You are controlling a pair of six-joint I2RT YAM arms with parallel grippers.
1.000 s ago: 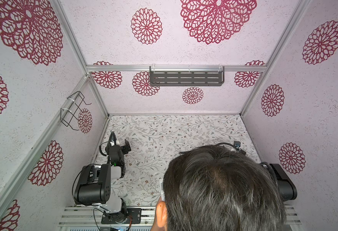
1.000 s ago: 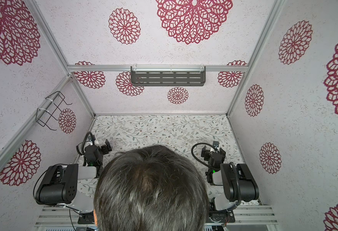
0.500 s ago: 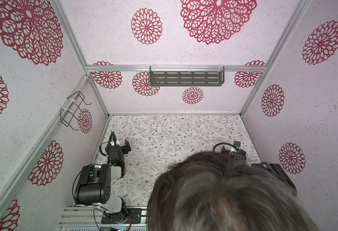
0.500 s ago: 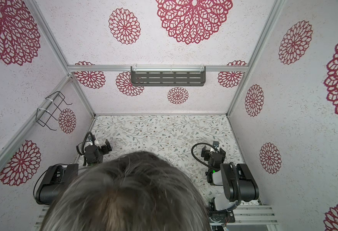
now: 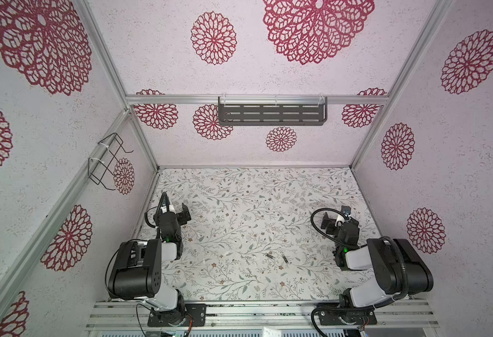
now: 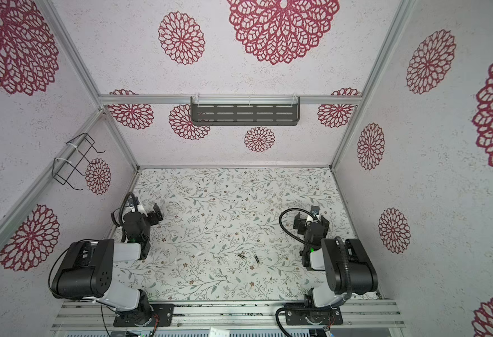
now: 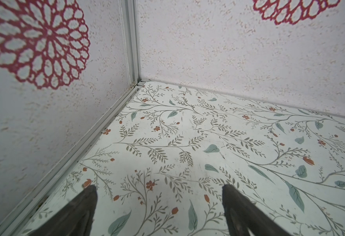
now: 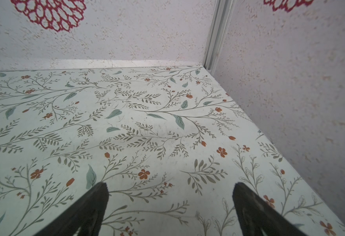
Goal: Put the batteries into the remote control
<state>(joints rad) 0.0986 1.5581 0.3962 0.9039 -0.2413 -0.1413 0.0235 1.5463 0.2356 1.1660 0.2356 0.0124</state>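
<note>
Two batteries lie side by side on the floral table (image 5: 239, 204), right of centre toward the front edge; they show in both top views as tiny dark cylinders (image 5: 269, 256) (image 5: 284, 258) (image 6: 241, 256) (image 6: 257, 259). The remote control is out of view. My left gripper (image 5: 171, 213) (image 7: 159, 188) hovers low near the left wall, open and empty, facing the back-left corner. My right gripper (image 5: 343, 220) (image 8: 169, 186) stands open and empty near the right wall, facing the back-right corner. Both grippers are well apart from the batteries.
A grey slotted shelf (image 5: 271, 114) hangs on the back wall and a black wire rack (image 5: 106, 160) on the left wall. Walls close the table on three sides. Tiny white scraps (image 5: 227, 253) lie left of the batteries.
A person's head that covered the front of the table in both top views has left the picture, uncovering the batteries. Neither arm has moved.
</note>
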